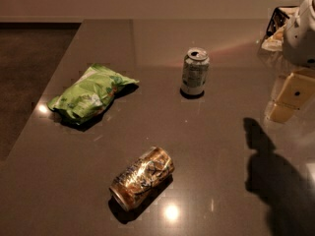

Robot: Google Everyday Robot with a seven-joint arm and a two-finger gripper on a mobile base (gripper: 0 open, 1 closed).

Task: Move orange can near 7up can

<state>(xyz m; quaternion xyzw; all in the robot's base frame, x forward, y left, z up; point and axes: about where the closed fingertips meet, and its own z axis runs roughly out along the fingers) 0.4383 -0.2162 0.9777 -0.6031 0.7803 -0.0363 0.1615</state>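
The gripper hangs at the far edge of the table, up by the back corner, and its white body shows, with a yellow finger part below; it is fully open. It holds nothing that I can see.

The orange can is the thing farthest from the gripper on the task's side of things: well apart from it, across the table toward the front edge. The 7up can stands much nearer the gripper, upright, roughly between it and the green chip bag.

The step in hand looks like the reach, not yet begun. To do it well, I would say the gripper should come over the orange can and close across its round body, not along its length, since it lies on its side and could roll away if nudged. The set-down wants a bare spot just beside the 7up can without knocking it, as that one looks light and open at the top.

The orange can is gold-orange metal, smooth and round, with dark label marks and its silver rim facing the front edge. It throws a dark shadow beneath.
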